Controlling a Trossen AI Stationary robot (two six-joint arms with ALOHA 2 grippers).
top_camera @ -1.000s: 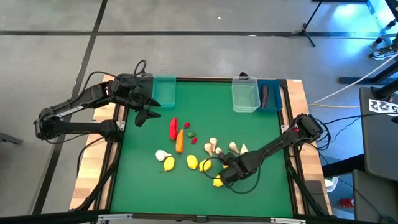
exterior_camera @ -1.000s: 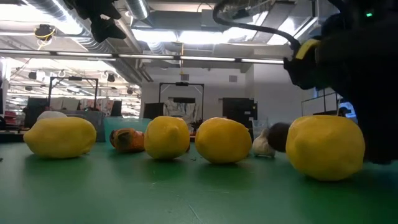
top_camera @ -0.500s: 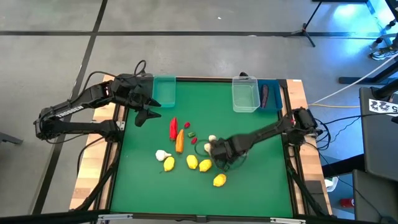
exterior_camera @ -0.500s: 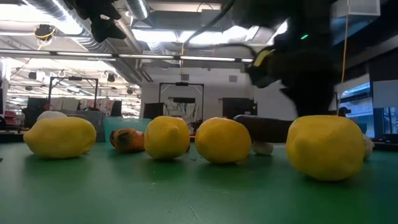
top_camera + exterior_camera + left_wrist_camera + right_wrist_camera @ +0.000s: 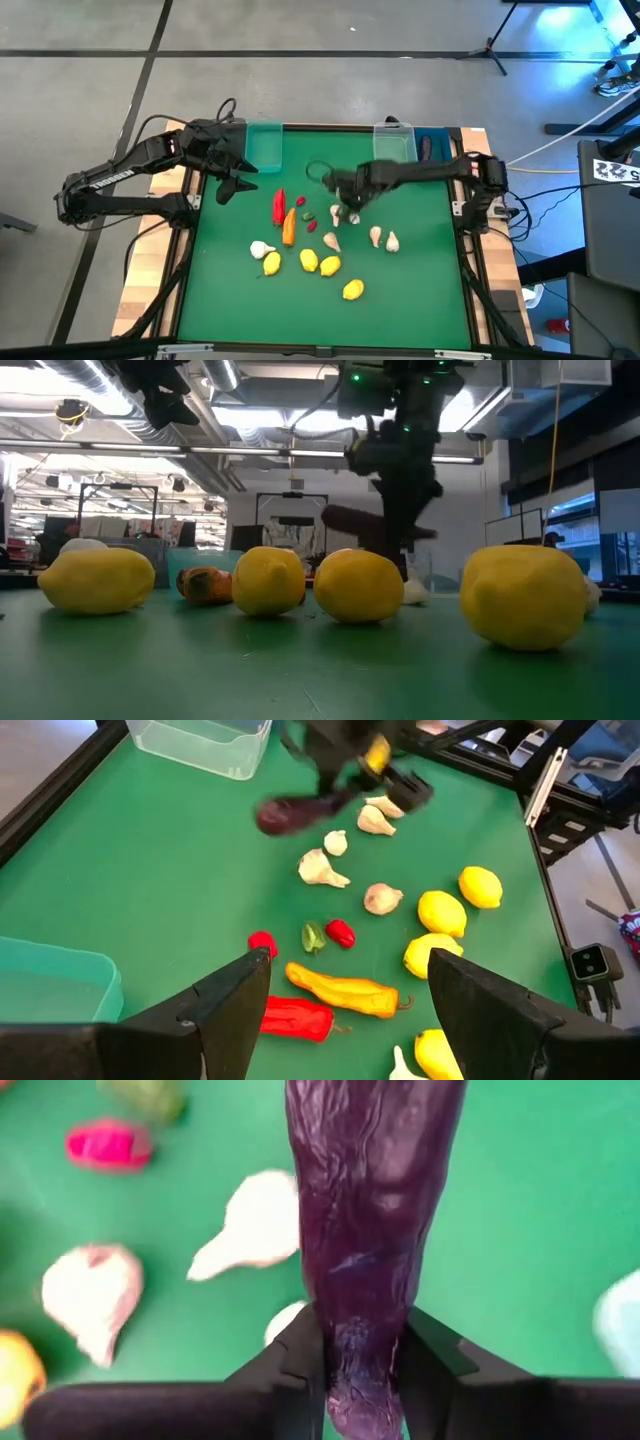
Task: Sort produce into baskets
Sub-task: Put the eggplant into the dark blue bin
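My right gripper [image 5: 362, 1370] is clamped tight on a dark purple eggplant [image 5: 372, 1210], holding it in the air above the garlic bulbs [image 5: 352, 227] near the middle of the green table [image 5: 420, 270]. My left gripper [image 5: 345, 990] hangs spread wide and empty by the teal bin [image 5: 264, 146]. Four lemons [image 5: 270, 582] sit on the mat, and another eggplant [image 5: 426, 152] lies in the blue bin [image 5: 440, 152].

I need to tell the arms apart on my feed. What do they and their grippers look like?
Both arms are dark, jointed, with black cables looped along them. The left arm bears pale lettering on one link. The left gripper has broad, flat, dark wedge fingers. The right gripper has dark angular fingers; a yellow patch shows on it in the left wrist view.
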